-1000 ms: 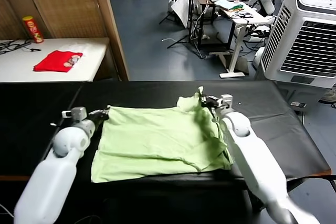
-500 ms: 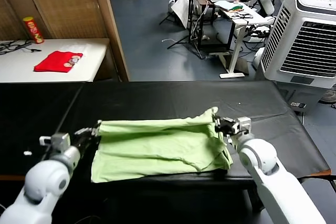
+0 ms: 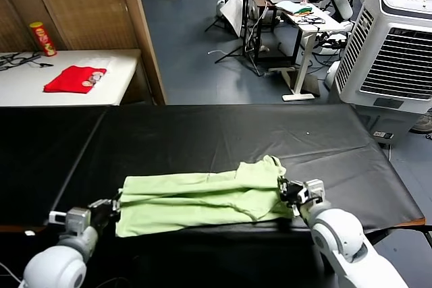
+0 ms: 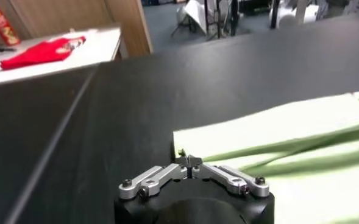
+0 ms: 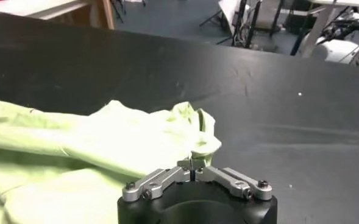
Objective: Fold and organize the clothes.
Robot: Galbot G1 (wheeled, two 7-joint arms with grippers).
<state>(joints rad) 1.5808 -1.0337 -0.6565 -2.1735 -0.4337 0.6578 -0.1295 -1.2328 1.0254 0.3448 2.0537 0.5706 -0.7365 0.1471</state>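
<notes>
Since the earlier frame, the far edge of the green shirt (image 3: 202,195) has been drawn back over itself, and a narrow folded band is left along the near edge of the black table (image 3: 202,133). Its left corner is pinched by the left gripper (image 3: 111,208), its right end by the right gripper (image 3: 289,190), both closed on fabric.

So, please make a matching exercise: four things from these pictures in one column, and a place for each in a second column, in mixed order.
Things:
1. light-green shirt
2. red garment
3. red can
4. white cooling unit

Places:
A. on the floor, beyond the black table's far right corner
B. near edge of the black table
C. standing at the white side table's back
D. lying flat on the white side table

Pairs: 1-B, 2-D, 3-C, 4-A
</notes>
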